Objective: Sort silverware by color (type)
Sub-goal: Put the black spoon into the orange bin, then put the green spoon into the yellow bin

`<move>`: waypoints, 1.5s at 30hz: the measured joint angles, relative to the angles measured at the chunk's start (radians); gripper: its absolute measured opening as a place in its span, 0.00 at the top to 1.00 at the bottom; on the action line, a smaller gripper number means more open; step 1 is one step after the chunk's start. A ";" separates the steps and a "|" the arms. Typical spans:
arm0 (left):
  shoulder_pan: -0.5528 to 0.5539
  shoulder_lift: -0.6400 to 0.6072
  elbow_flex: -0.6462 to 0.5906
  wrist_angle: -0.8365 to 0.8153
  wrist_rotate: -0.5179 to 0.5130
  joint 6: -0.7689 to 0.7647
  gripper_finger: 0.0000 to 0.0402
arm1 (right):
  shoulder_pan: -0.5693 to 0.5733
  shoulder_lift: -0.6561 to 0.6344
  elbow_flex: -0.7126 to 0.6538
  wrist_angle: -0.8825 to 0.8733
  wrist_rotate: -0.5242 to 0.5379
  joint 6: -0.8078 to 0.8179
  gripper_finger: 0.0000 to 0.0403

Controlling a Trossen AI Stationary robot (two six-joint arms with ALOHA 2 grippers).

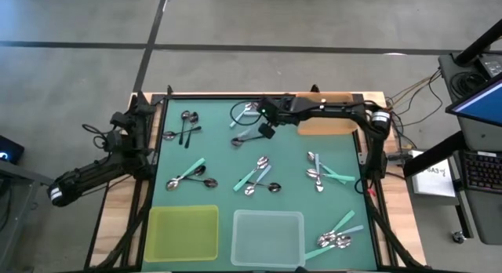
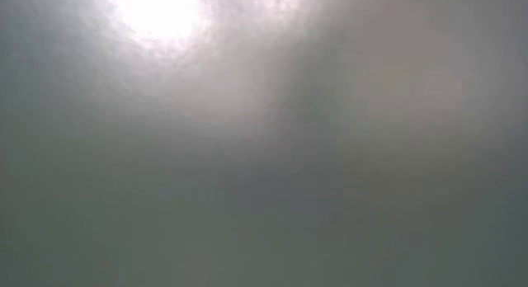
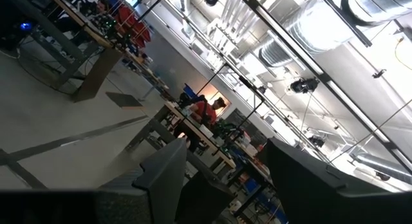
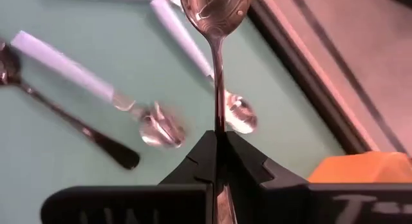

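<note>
In the upper middle of the high view the right gripper point(image 1: 267, 130) is clamped on the thin stem of a shiny silver spoon point(image 4: 213, 18) above the green bench point(image 1: 220, 191), while the left gripper point(image 1: 140, 108) waits at the left edge, fingers point(image 3: 161, 179) spread apart.

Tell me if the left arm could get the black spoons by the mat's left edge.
Probably yes. The left gripper waits open just off the mat's left edge, and the black spoons lie nearest that side with bare mat between. The right gripper, shut on a spoon, is farther right.
</note>
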 joint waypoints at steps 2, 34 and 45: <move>0.000 0.000 -0.001 0.000 0.000 0.000 0.50 | 0.000 -0.012 0.001 -0.013 0.036 -0.001 0.97; 0.000 0.000 -0.002 0.000 0.000 0.000 0.50 | -0.180 -0.153 -0.182 -0.671 0.139 0.289 0.94; 0.000 0.000 -0.002 0.000 0.000 0.000 0.50 | -0.177 -0.155 -0.182 -0.671 0.124 0.263 0.73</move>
